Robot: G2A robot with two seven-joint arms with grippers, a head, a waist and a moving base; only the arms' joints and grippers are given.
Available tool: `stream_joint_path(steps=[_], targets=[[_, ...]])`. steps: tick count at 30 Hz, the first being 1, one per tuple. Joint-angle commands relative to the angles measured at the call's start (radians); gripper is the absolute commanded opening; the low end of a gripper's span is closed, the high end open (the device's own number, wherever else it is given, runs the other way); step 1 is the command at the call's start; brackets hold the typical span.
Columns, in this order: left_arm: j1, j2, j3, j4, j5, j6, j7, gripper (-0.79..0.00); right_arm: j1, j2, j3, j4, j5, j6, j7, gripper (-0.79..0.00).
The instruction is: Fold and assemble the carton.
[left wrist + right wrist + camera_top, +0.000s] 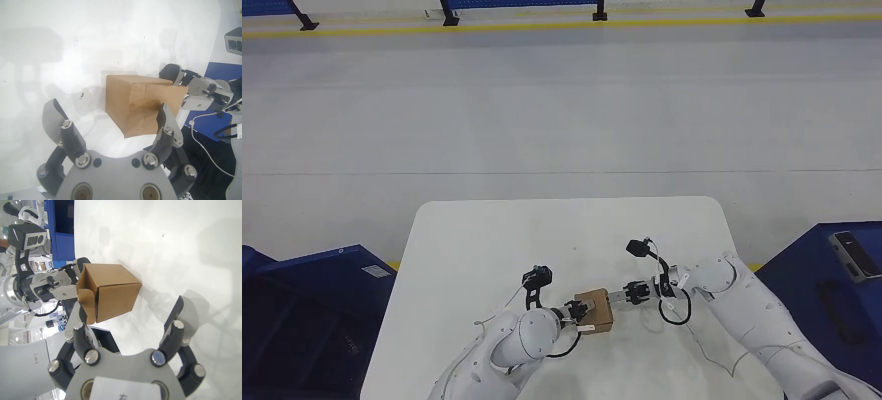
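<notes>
Both arms bend in from the near side, and their tips face each other. The left gripper (108,103) has its fingers spread wide. The right gripper (129,300) is spread wide too, and seems a little farther back.

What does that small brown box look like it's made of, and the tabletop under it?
The carton: brown cardboard, matte, going by its creased folds and raw cut flap edges. The table: smooth white top with a slight sheen that carries soft shadows; probably laminate or painted board, hard to tell which.
</notes>
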State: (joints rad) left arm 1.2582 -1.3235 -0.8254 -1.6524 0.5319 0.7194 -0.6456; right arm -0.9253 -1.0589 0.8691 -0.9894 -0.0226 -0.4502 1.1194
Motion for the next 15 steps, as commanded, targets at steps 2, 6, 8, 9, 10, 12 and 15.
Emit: stream_joint_path(steps=[2, 6, 8, 9, 10, 12, 15], targets=[[0.0, -0.001, -0.001, 0.0, -0.001, -0.002, 0.001, 0.0, 0.004, -0.003, -0.005, 0.004, -0.001, -0.003, -0.002, 0.0], [-0.001, -0.002, 0.0, 0.001, -0.003, 0.0, -0.001, 0.0, 0.009, -0.005, -0.009, 0.012, -0.001, -0.005, -0.003, 0.0], [-0.002, -0.004, 0.002, 0.003, -0.004, -0.001, -0.003, 0.0, 0.012, -0.006, -0.011, 0.014, -0.005, -0.009, -0.006, 0.0], [-0.004, -0.004, 0.004, 0.005, -0.005, -0.002, -0.004, 0.0, 0.013, -0.007, -0.011, 0.014, -0.006, -0.013, -0.009, 0.0], [-0.005, -0.005, 0.004, 0.007, -0.005, -0.002, -0.004, 0.0, 0.013, -0.007, -0.011, 0.014, -0.005, -0.015, -0.009, 0.0], [-0.006, -0.006, 0.005, 0.008, -0.005, -0.004, -0.003, 0.0, 0.013, -0.008, -0.011, 0.012, -0.004, -0.017, -0.012, 0.0], [-0.006, -0.007, 0.003, 0.01, -0.008, -0.005, -0.002, 0.0, 0.012, -0.008, -0.013, 0.004, -0.007, -0.018, -0.012, 0.0]])
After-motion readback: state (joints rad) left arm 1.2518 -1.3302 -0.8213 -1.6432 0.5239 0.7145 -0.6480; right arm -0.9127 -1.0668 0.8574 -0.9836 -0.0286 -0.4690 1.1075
